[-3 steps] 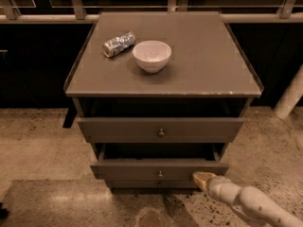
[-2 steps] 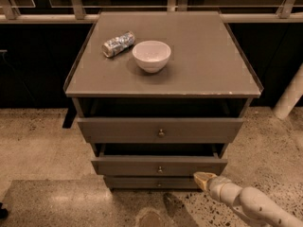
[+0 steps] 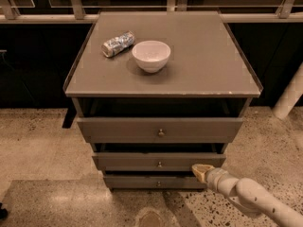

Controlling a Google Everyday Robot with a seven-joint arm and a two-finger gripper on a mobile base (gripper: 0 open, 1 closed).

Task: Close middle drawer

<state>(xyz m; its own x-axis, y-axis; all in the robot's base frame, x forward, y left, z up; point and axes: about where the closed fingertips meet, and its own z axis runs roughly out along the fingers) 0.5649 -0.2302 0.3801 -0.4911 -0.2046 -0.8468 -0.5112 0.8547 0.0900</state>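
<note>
The middle drawer [image 3: 158,161] is a slim grey-brown front with a small round knob [image 3: 159,164], second of three in the wooden cabinet [image 3: 163,91]. It stands only slightly out, a little further forward than the bottom drawer [image 3: 154,181] and behind the top drawer [image 3: 160,129], which sticks out most. My gripper [image 3: 201,171], at the end of a cream-coloured arm coming in from the lower right, is at the right end of the middle drawer's front, touching or nearly touching it.
A white bowl [image 3: 151,56] and a crushed can [image 3: 118,43] lie on the cabinet top. A white post [image 3: 289,98] stands at the right. A dark wall with a rail [image 3: 42,19] runs behind. The floor [image 3: 42,145] is speckled stone.
The middle drawer has slid back into the cabinet and now stands out much less. My gripper has followed it a little toward the cabinet.
</note>
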